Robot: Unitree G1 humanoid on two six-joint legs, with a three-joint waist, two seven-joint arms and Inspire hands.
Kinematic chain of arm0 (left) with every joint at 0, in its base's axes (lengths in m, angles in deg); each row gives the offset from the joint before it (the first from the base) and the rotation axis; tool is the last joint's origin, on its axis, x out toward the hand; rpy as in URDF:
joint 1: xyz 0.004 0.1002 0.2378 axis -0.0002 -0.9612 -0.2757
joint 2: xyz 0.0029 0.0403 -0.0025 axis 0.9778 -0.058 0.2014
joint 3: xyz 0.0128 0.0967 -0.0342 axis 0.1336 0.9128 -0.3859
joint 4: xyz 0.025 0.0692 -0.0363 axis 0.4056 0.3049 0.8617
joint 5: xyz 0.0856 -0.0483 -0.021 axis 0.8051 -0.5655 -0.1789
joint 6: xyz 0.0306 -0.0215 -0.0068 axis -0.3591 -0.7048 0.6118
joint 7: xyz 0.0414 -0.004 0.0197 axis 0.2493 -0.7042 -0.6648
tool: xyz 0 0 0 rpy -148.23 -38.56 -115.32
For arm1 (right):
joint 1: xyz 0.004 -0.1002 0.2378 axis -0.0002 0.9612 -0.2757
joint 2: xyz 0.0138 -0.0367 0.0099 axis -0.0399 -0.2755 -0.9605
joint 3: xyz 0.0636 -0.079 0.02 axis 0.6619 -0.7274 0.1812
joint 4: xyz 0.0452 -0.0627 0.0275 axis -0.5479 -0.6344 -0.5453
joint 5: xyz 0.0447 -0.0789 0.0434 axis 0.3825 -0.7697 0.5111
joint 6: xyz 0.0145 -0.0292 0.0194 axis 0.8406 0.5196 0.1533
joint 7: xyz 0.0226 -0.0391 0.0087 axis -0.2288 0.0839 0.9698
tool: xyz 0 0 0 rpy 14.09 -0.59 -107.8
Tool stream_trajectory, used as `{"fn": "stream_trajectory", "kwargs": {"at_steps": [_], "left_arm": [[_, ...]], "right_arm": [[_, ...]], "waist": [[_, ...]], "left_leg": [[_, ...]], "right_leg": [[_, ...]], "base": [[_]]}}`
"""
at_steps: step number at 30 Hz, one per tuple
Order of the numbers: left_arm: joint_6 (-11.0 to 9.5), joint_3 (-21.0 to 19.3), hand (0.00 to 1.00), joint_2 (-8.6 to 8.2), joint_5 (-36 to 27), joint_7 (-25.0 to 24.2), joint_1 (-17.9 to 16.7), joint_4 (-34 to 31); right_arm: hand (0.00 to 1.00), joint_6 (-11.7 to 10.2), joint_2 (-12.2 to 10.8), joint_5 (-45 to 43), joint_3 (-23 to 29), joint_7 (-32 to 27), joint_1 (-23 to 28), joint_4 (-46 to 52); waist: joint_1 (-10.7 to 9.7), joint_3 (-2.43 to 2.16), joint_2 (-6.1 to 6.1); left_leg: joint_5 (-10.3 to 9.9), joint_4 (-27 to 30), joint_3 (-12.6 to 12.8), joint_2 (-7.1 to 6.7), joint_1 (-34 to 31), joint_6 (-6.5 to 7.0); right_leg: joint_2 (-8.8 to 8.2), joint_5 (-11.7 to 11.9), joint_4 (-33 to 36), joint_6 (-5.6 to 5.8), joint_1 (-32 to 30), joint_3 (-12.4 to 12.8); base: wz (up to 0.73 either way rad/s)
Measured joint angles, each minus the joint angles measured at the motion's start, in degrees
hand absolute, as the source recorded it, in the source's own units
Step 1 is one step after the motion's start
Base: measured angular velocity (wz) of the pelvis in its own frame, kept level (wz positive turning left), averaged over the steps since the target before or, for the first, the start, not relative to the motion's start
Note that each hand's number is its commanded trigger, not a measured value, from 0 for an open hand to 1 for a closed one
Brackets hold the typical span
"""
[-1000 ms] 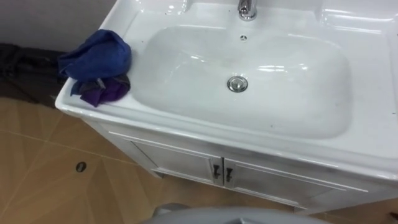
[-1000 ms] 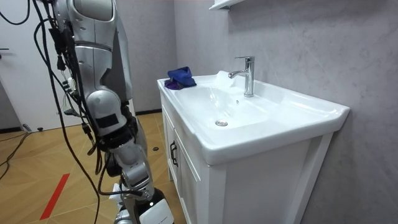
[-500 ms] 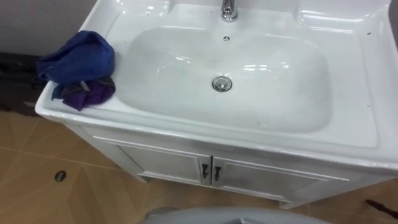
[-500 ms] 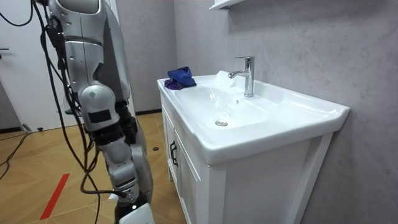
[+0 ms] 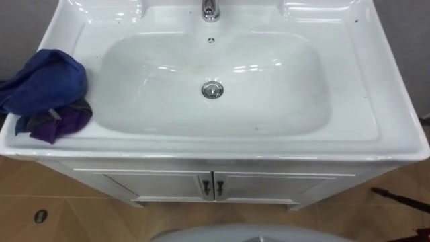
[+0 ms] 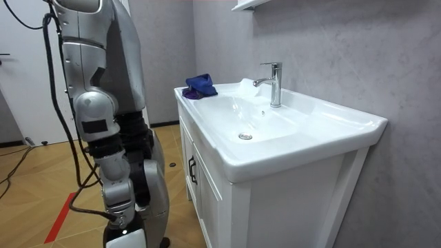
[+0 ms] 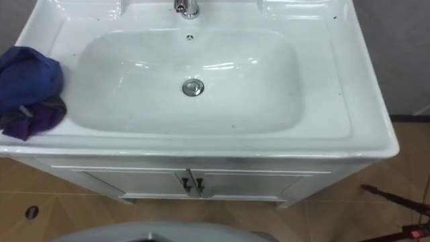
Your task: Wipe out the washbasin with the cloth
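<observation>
The white basin (image 5: 154,101) lies centred below me, with a round metal drain (image 5: 212,89) in the middle of its bowl and a chrome tap (image 5: 210,9) at the back. A few small dark specks dot the bowl. A crumpled blue cloth (image 5: 44,81) rests on the basin's left rim, partly over a purple cloth (image 5: 57,124). In the room view I stand in front of the basin cabinet, and the blue cloth (image 6: 200,85) sits at the far corner. My right arm hangs at my side, with the right hand (image 6: 124,234) cut off by the bottom edge.
Below the basin is a white cabinet with two doors and dark handles (image 5: 209,186). The floor is wood-look, with a small round floor drain (image 5: 41,216) at the left. A thin dark object (image 5: 400,198) lies on the floor at the right. A grey wall stands behind the tap.
The eye view has swung so the basin now sits square and centred: the camera's own move. In the room view my body has shifted toward that view's left. The cloths have not moved.
</observation>
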Motion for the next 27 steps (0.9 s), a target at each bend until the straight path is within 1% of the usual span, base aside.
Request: {"fn": "stream_trajectory", "kwargs": {"at_steps": [3, 5, 8, 14, 15, 17, 18, 22, 27], "left_arm": [[0.85, 0.00, 0.00, -0.01, 2.68, -2.25, 0.65, 0.17], [1.09, 0.03, 0.00, -0.02, 4.34, -3.49, 0.96, 0.15], [1.96, 0.04, 0.00, -0.02, 6.65, -5.14, 1.45, 0.18], [2.32, 0.04, 0.00, -0.02, 7.27, -7.31, 2.63, 0.10], [2.64, 0.11, 0.00, 0.01, 7.80, -7.78, 2.94, 0.06], [3.24, 1.48, 0.00, 0.24, 8.40, -9.08, 3.46, -0.09], [3.48, 2.21, 0.00, 0.32, 9.10, -9.97, 3.77, -0.10], [4.54, 2.22, 0.00, 0.32, 11.87, -12.37, 4.28, 0.04], [6.50, 2.20, 0.00, 0.33, 12.26, -14.11, 4.29, 0.19]], "right_arm": [[0.00, 0.03, -0.35, -0.69, -0.07, 0.68, -0.03, 0.01], [0.00, 0.08, -0.45, -0.64, -0.09, 1.12, -0.02, 0.01], [0.00, 0.51, -0.68, -0.65, -0.22, 1.17, 0.05, -0.01], [0.00, 0.56, -0.87, -0.86, -0.38, 1.81, 0.02, -0.12], [0.00, 0.79, -0.82, -1.43, -0.45, 1.96, -0.12, -0.08], [0.00, 1.45, -0.67, -1.63, -0.73, 2.05, -0.34, -0.05], [0.00, 1.92, -0.67, -1.64, -0.78, 1.99, -0.67, -0.06], [0.00, 2.53, -0.69, -1.64, -0.85, 1.83, -0.76, -0.04], [0.00, 3.57, -0.71, -1.66, -0.89, 1.85, -0.59, -0.07]], "waist": [[0.04, 0.17, -0.16], [0.02, 0.18, -0.17], [0.03, 0.18, -0.17], [-0.14, 0.27, -0.14], [-0.14, 0.29, -0.11], [-0.30, 0.37, 0.00], [-0.70, 0.41, -0.02], [-1.02, 0.45, -0.04], [-1.02, 0.48, -0.02]], "left_leg": [[-0.04, -0.12, 0.13, 0.05, 0.70, 0.05], [-0.10, -0.12, 0.13, 0.07, 0.72, 0.16], [-0.11, -0.10, 0.29, 0.04, 0.79, 0.16], [-0.17, -0.15, 0.74, 0.06, 1.43, 0.26], [-0.18, -0.13, 1.04, 0.08, 1.47, 0.27], [-0.35, -0.09, 1.12, 0.09, 1.47, 0.50], [-0.42, -0.08, 1.20, 0.08, 1.45, 0.60], [-0.70, -0.08, 1.37, -0.05, 1.73, 0.88], [-0.81, -0.08, 1.44, -0.08, 1.73, 0.97]], "right_leg": [[-0.13, -0.02, -0.12, 0.02, 0.61, 0.17], [-0.12, -0.06, -0.12, 0.04, 0.61, 0.22], [-0.03, -0.05, 0.08, 0.06, 0.62, 0.35], [-0.10, -0.11, -0.04, 0.13, 0.87, 0.81], [-0.10, -0.12, -0.04, 0.13, 0.85, 1.01], [-0.11, -0.14, 0.02, 0.18, 0.85, 0.96], [-0.10, -0.19, 0.11, 0.26, 0.84, 0.82], [-0.15, -0.27, 0.79, 0.47, 0.92, 0.96], [-0.22, -0.28, 0.77, 0.60, 0.88, 1.10]], "base": [[0.00], [0.00], [0.00], [-0.04], [-0.06], [0.02], [0.05], [-0.03], [0.00]]}}
